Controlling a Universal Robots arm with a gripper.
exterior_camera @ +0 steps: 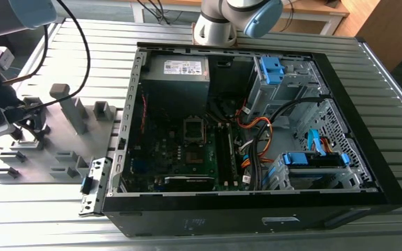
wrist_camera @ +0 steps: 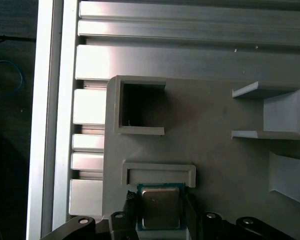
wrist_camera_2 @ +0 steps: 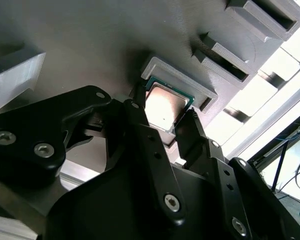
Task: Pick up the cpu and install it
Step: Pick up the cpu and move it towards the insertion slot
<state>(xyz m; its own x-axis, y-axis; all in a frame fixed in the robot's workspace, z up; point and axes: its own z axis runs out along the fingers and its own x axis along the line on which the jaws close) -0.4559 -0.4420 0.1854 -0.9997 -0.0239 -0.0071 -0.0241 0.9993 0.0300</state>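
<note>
Pinching the cpu (wrist_camera_2: 162, 106) by two opposite edges between the two black fingers of the hand (wrist_camera_2: 165, 117), as seen in both wrist views. Holding it right at its shallow nest on the grey tray (wrist_camera: 225, 150), just beside a raised grey lip (wrist_camera: 159, 170); not telling whether seated or lifted clear.

Working, in the exterior view, low among the tray's upright blocks (exterior_camera: 71, 107), at nine o'clock from the open computer case (exterior_camera: 389, 193). Resting tray and case just beside each other on a counter (exterior_camera: 40, 214) of ribbed aluminium slats, gleaming pale under the light.

Exposing the motherboard (exterior_camera: 187, 157) inside the case, with its square metal-framed socket (exterior_camera: 193, 128) near the board's middle, well apart from the cpu. Bundling black, orange and blue cables (exterior_camera: 257, 130) at three o'clock from the socket.

Anchoring the arm's grey base (exterior_camera: 215, 29) at twelve o'clock from the case. Glimpsing wooden furniture (exterior_camera: 389, 26) at one o'clock beyond the counter, and, in the first wrist view, dark floor (wrist_camera: 10, 165) with a thin blue cable (wrist_camera: 20, 77) past the counter's edge.
</note>
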